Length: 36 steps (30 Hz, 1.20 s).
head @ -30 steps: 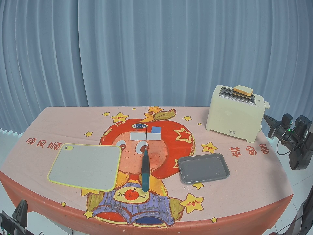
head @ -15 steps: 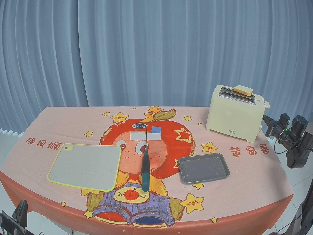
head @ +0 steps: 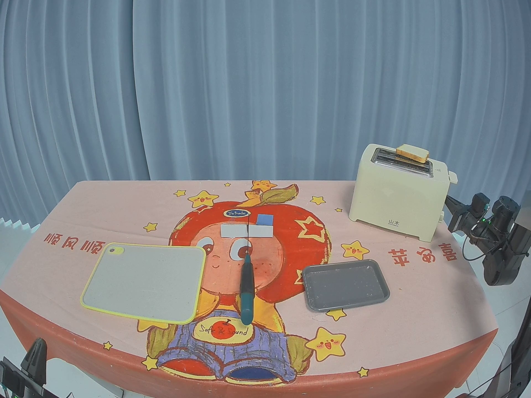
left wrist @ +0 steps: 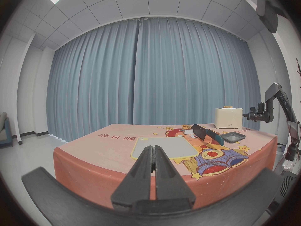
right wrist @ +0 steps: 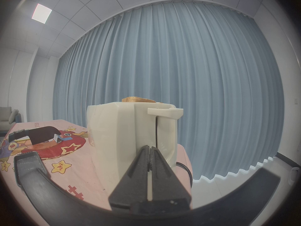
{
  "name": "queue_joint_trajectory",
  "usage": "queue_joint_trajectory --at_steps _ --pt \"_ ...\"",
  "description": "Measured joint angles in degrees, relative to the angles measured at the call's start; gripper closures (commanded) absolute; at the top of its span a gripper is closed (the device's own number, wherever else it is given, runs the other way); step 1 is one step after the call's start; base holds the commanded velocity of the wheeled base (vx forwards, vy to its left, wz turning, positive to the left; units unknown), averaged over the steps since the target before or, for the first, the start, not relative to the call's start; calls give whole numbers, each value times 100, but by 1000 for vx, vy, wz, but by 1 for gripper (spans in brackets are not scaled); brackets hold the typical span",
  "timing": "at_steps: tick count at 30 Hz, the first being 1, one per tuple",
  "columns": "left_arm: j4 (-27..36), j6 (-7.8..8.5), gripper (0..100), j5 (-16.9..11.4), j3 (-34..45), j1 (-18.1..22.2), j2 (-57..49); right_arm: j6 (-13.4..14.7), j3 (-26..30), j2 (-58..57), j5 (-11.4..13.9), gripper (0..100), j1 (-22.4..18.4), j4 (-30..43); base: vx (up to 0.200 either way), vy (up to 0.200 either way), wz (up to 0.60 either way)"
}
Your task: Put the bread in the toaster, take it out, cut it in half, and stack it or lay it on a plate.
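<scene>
Clutter on the desk (head: 83,216) lay mostly to the left of the toaster (head: 399,192), which stood near the desk's far right corner. A grey tray (head: 345,284) lay in front of the toaster, nearer the robot and slightly to its left. Farther left of the toaster, a knife (head: 246,288) with a teal handle lay with its blade pointing toward the curtain (head: 265,73). Farther left again lay a cutting board (head: 145,282) with a yellow-green rim. A white strip (head: 246,230) and a small blue patch (head: 265,219) sat by the knife's tip.

The bread (head: 412,152) lay flat on top of the toaster, over the slot farther from the robot. The right gripper (right wrist: 150,150) hung past the desk's edge just beside the toaster's right end. It faced the casing directly, below the lever (right wrist: 165,111), with its fingers pressed together and nothing between them. The bread was above it and to its left, apart from it.

The left gripper (left wrist: 153,149) was well apart from the toaster, low and off the desk's near edge on the cutting board's side. It was likewise closed and empty.
</scene>
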Motion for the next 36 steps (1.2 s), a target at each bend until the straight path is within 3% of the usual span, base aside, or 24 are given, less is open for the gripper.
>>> queue_joint_trajectory --at_steps 18,36 --pt "-4 0 100 0 0 0 0 -33 532 -205 117 100 249 2 0 0 0" --pt "-2 1 100 0 0 0 0 -84 1161 -452 137 100 902 5 0 0 0"
